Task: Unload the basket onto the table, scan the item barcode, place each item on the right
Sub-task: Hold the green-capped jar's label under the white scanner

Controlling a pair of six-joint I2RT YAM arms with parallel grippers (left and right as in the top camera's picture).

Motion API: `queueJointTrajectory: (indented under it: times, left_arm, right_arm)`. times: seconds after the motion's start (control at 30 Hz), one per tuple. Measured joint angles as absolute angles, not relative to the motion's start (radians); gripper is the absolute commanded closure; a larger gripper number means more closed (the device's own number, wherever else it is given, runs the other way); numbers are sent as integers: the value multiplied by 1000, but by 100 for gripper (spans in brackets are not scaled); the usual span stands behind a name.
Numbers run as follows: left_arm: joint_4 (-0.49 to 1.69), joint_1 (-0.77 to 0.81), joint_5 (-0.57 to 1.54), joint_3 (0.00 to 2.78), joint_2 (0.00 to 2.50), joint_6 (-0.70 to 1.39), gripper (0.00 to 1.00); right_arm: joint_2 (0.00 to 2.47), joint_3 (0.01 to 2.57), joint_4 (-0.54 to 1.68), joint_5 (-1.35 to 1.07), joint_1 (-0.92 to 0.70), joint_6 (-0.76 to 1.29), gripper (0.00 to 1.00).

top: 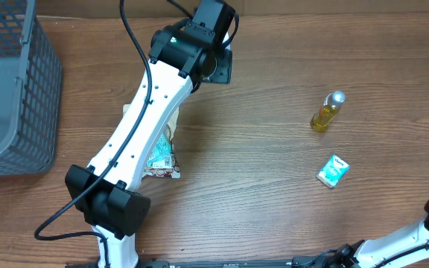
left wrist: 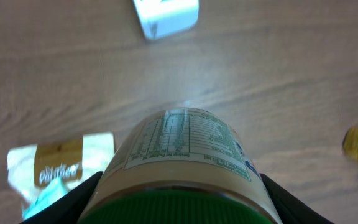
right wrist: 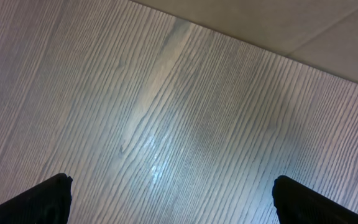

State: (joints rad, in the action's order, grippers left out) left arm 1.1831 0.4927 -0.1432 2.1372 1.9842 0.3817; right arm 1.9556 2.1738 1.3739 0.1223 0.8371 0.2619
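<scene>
Item: round cream-labelled jar with a green lid [left wrist: 182,146] — held up off the tabletop over the middle of its far edge. The printed nutrition panel faces the wrist camera, and no barcode can be made out on that side.
Left claw: the left claw [left wrist: 179,186] is clamped on the jar, with a dark finger [left wrist: 82,194] against each flank just below the lid.
Done so far: the pick-up looks finished, since the jar is gripped and raised.
Left to do: the barcode has to be found and turned toward a reader. No scanner can be identified for certain in any view, so the scan itself appears not yet made.
Right claw: the right claw [right wrist: 171,186] has its jaws spread wide and holds nothing — it hangs over bare wood-grain tabletop [right wrist: 166,93] by the near right corner.
Other goods: a small yellow bottle with a silver cap [top: 326,112] and a white-and-teal carton [top: 332,170] lie toward the right edge. A crinkled snack packet [top: 162,158] lies near the middle, partly under the left arm.
Far left corner: a grey mesh basket [top: 39,89].
</scene>
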Motion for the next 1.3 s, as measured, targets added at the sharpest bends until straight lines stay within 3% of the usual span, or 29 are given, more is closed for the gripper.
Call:
queueJointTrajectory:
  times: [0.57, 0.97, 1.3]
  left_arm:
    - [682, 365, -198, 2168, 2018, 367, 62]
    - [264, 367, -204, 2173, 2320, 334, 66]
    - [56, 367, -204, 2172, 2447, 289, 66]
  right_arm:
    - [1956, 2174, 1374, 122, 837, 262, 0]
    - [1956, 2174, 1374, 123, 837, 262, 0]
    - [1956, 2174, 1374, 122, 837, 262, 0]
